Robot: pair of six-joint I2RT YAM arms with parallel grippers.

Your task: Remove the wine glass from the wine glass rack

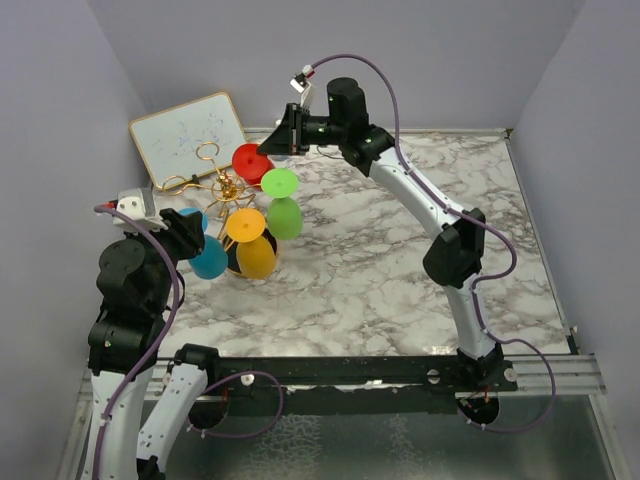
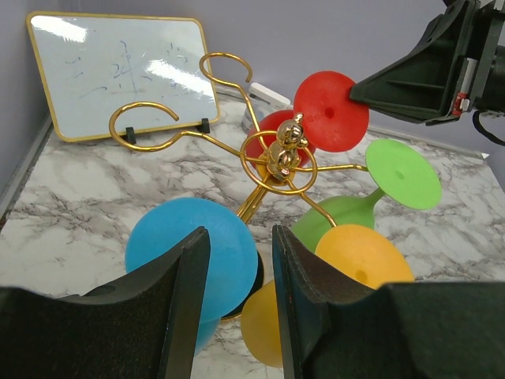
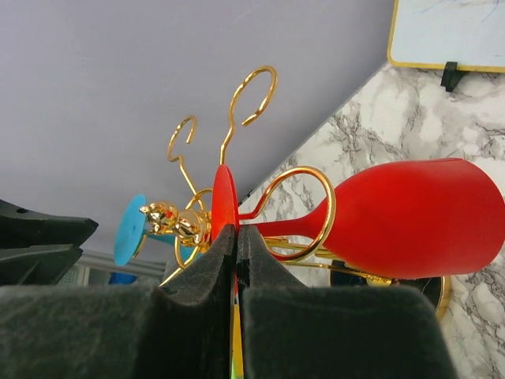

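**Red wine glass pinched by its foot, not yet off the rack**

At the left, the left fingers (image 2: 185, 276) stand apart with nothing between them, just short of the blue glass (image 2: 189, 245). That glass hangs on the near-left side of the wine glass rack (image 2: 280, 154). The rack stands at the back left of the marble worktop (image 1: 400, 270), with a whiteboard (image 1: 188, 135) leaning behind it and a yellow glass (image 1: 257, 258) and a green glass (image 1: 285, 217) also hung on it. Further right, the red wine glass (image 3: 410, 217) hangs upside down, its stem threaded through a gold loop, so it is on the rack. The right fingers (image 3: 221, 253) are pressed together on the edge of its round foot. As I judge it, the grasp is made. What remains is to draw the stem out of the loop and carry the glass clear.
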